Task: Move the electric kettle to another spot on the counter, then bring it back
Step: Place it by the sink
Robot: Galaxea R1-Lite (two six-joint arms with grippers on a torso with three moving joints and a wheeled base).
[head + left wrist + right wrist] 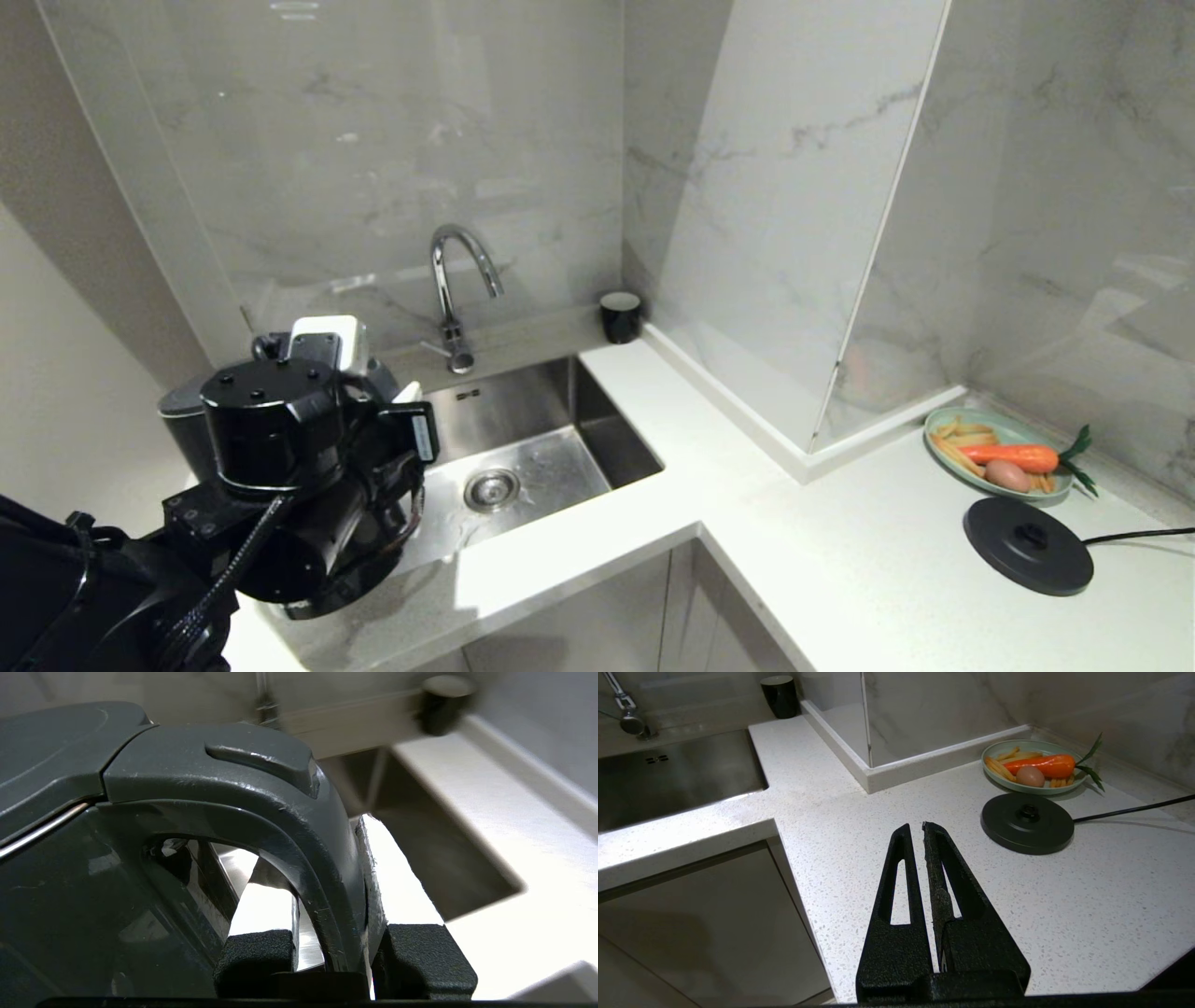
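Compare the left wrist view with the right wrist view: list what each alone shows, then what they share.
Left wrist only: the left gripper shut on the loop handle of the electric kettle, one finger inside the loop, one outside.
Right wrist only: the right gripper, shut and empty, above the counter; the round base disc with its cord; a plate of carrot, egg and fries.
Both: the sink, the small black cup, the counter.

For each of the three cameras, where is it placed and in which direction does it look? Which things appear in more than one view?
Head view: high, looking down at the sink and counter; the left arm covers the electric kettle.
Left wrist view: behind the left gripper, clamped on the kettle's handle.
Right wrist view: behind the shut right gripper, above the counter.
Shared: base disc, plate, black cup.
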